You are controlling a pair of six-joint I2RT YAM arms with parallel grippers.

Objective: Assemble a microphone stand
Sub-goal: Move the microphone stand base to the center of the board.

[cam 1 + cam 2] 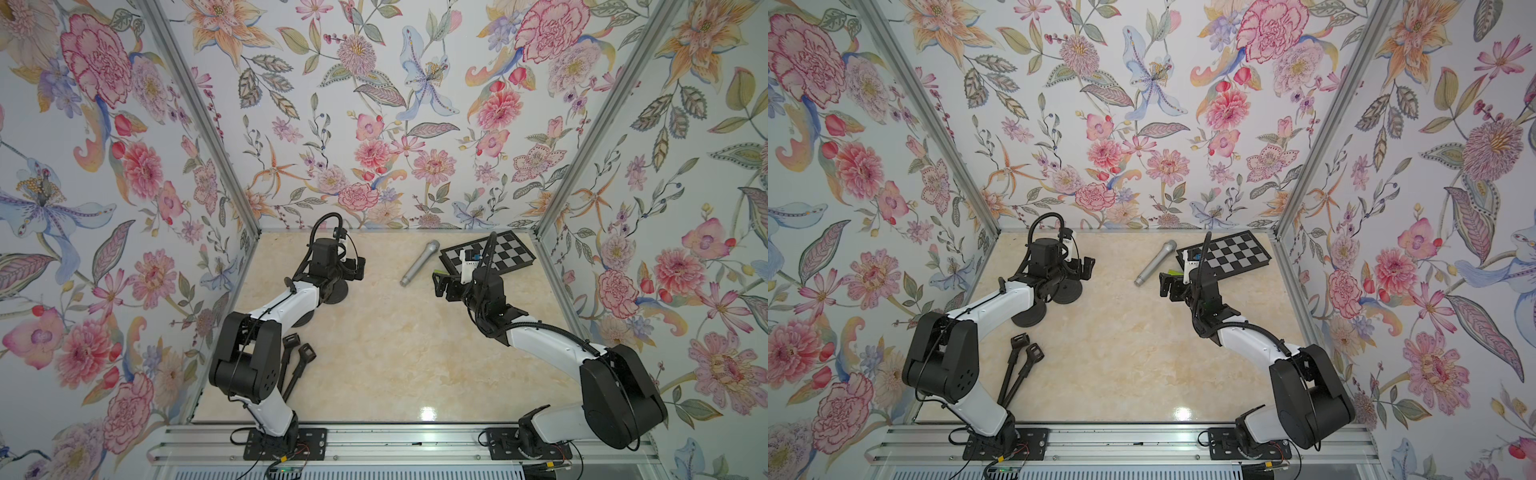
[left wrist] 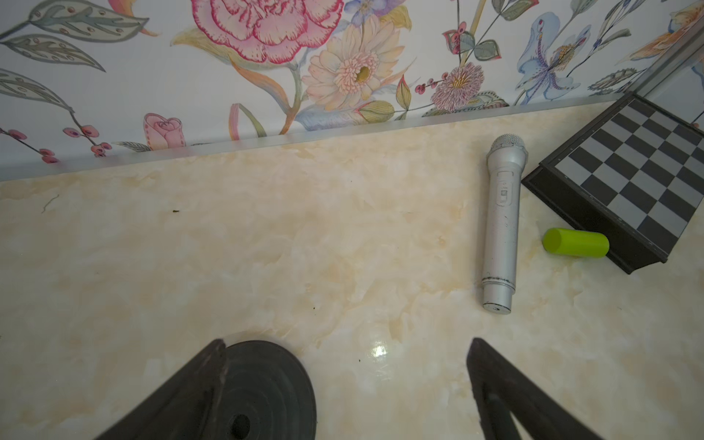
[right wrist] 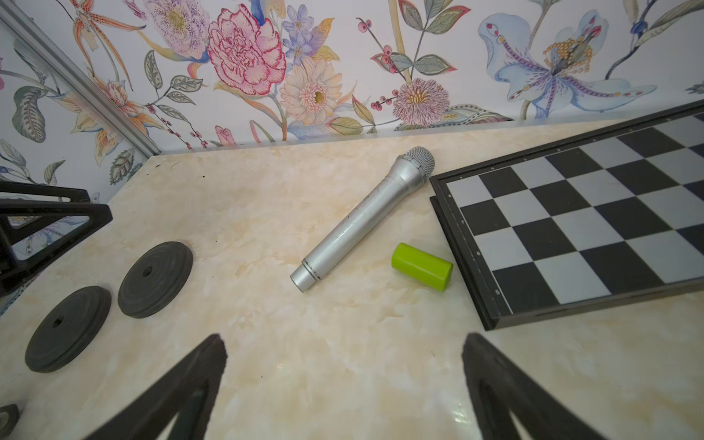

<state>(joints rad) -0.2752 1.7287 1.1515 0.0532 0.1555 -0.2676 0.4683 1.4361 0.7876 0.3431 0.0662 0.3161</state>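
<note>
Nearest the arms' bases, two black clip-headed rods (image 1: 1034,354) are lying side by side on the worktop (image 1: 395,353), just beside the left arm. Farther in, two black ring-grooved discs (image 3: 155,280) are lying flat near each other. The left claw (image 2: 346,344) is hanging wide above the edge of one disc, holding nothing. The right claw (image 3: 343,339) is standing just as wide and empty. Beyond it the silver microphone (image 1: 419,263) is lying on its side with a green cylinder (image 3: 422,266) just beside it. A chessboard (image 1: 498,251) is sitting in the far right corner.
</note>
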